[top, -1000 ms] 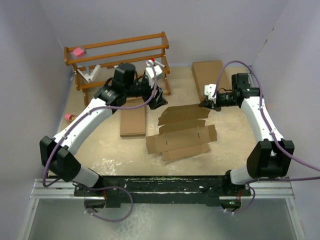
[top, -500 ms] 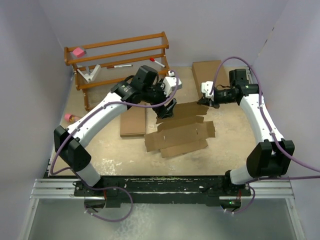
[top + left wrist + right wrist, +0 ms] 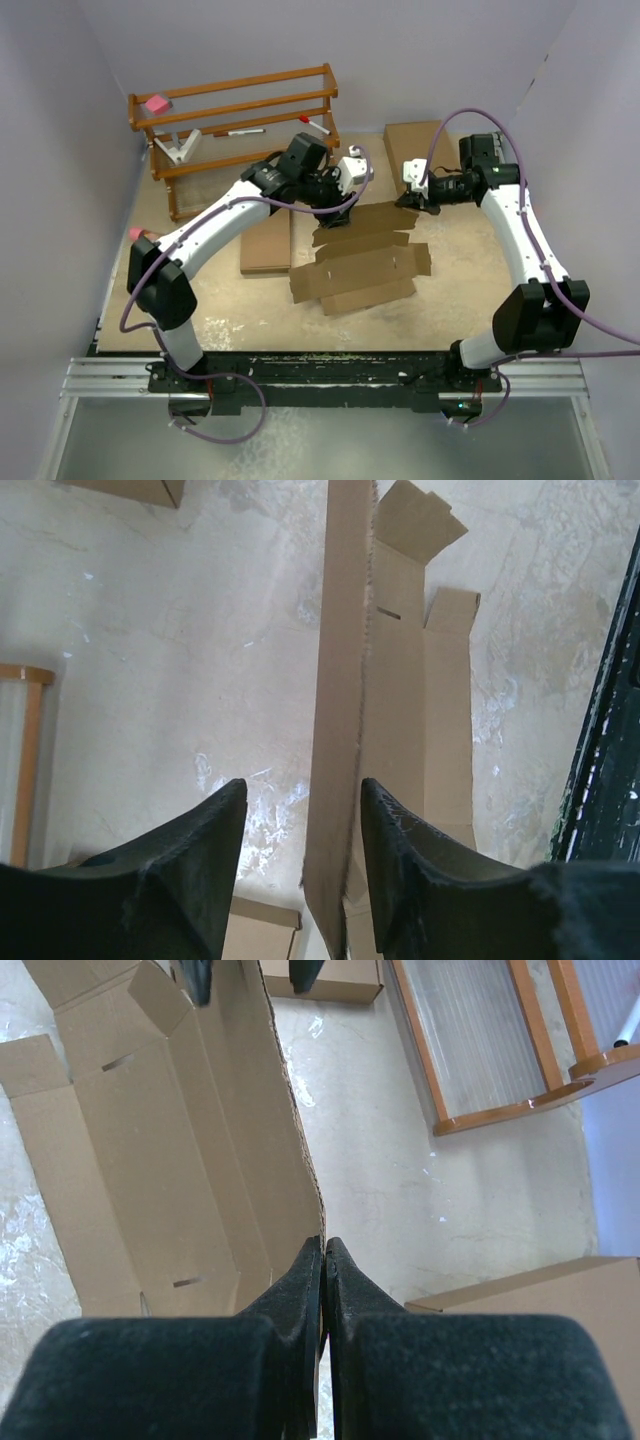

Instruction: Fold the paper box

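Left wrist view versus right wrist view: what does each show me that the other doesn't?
Only the left wrist view: the left gripper open, its fingers either side of the paper box's raised panel, plus the black base rail. Only the right wrist view: the right gripper shut on that panel's edge, with the left fingertips at the far end. Both: the unfolded blank with its slots, the tabletop, part of the wooden rack.

Your speckled beige table point(image 3: 450, 300) has the paper box point(image 3: 360, 275) spread out mid-table, a folded brown box point(image 3: 266, 245) just left of it, a flat brown box point(image 3: 415, 150) back right and a wooden rack point(image 3: 235, 110) back left.
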You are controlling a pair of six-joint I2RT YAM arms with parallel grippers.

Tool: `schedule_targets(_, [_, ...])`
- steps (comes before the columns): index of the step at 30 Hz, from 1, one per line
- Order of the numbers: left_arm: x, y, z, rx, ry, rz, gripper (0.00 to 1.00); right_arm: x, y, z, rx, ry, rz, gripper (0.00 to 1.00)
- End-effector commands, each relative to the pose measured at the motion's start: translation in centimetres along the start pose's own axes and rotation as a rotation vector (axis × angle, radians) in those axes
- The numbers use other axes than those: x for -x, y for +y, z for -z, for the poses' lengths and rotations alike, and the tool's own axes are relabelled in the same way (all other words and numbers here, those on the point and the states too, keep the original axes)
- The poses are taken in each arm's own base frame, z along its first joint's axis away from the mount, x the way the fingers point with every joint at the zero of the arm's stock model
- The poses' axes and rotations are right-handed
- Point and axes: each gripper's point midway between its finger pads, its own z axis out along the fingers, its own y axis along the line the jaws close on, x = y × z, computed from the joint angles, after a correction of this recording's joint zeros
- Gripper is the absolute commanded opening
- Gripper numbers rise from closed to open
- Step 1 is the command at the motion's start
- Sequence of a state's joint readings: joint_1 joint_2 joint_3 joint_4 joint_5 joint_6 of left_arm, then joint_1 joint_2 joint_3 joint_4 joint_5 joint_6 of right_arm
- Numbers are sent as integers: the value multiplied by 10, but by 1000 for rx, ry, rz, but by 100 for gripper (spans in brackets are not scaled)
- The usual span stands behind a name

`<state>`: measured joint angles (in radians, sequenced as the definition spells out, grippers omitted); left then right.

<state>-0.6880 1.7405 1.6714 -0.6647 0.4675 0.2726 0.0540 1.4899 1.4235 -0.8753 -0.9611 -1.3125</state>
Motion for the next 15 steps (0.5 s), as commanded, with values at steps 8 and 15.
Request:
schedule_targets(8, [-5, -3, -9, -59, 38, -26, 15, 16, 1, 3, 1, -37, 2, 0])
schedule_targets(15, [8, -2, 0, -46, -1, -41, 4, 22, -1, 5, -12, -51, -14, 0])
